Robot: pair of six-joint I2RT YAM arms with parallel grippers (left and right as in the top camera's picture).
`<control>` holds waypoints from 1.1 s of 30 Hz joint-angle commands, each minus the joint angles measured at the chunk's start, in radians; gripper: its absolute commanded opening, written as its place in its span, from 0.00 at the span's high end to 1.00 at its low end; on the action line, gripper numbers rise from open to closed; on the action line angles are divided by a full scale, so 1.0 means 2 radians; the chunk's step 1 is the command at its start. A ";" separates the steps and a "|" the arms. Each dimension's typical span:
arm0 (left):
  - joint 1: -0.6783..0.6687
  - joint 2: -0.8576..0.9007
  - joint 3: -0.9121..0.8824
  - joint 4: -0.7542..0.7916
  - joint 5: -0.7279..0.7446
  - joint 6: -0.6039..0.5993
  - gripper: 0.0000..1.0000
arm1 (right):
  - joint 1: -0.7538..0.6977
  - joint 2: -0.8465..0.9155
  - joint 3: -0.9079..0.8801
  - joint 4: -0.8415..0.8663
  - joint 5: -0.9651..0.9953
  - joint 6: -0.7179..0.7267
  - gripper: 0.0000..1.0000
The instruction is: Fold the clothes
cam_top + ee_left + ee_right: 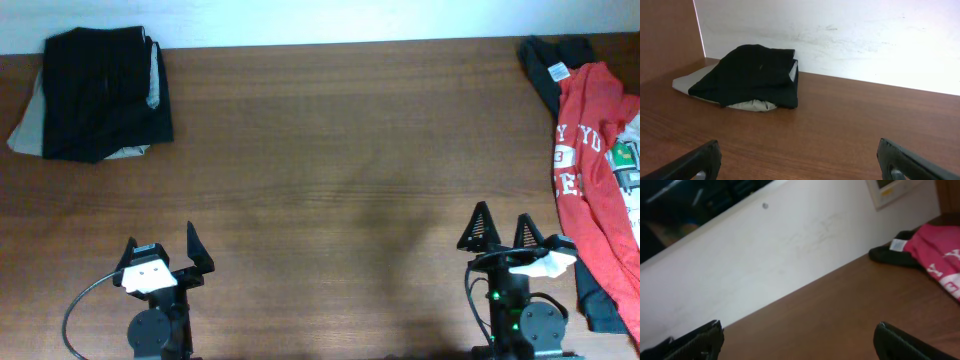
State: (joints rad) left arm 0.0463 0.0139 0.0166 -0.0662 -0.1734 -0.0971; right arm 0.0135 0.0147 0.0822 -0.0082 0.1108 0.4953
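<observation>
A folded stack with a black garment [105, 90] on top of a beige one lies at the table's far left corner; it also shows in the left wrist view [752, 75]. A pile of unfolded clothes lies along the right edge, a red printed shirt [590, 160] on top of dark pieces [545, 65]; the red shirt shows in the right wrist view [940, 255]. My left gripper [163, 250] is open and empty near the front left edge. My right gripper [505, 230] is open and empty at the front right, just left of the pile.
The wooden table [340, 180] stretches between the two piles. A white wall [840, 35] runs along the far edge. A black cable [75, 310] loops beside the left arm's base.
</observation>
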 commanded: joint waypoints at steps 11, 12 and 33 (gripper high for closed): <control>0.002 -0.004 -0.004 0.001 -0.003 0.008 0.01 | 0.007 -0.006 -0.038 -0.005 -0.031 -0.064 0.01; 0.002 -0.004 -0.004 0.001 -0.003 0.008 0.01 | 0.007 -0.006 -0.038 -0.026 -0.031 -0.064 0.01; 0.002 -0.004 -0.004 0.001 -0.003 0.008 0.01 | 0.007 -0.006 -0.038 -0.035 -0.039 -0.158 0.01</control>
State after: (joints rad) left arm 0.0463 0.0135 0.0166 -0.0666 -0.1734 -0.0971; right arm 0.0212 0.0128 0.0101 -0.0696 0.0422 0.1970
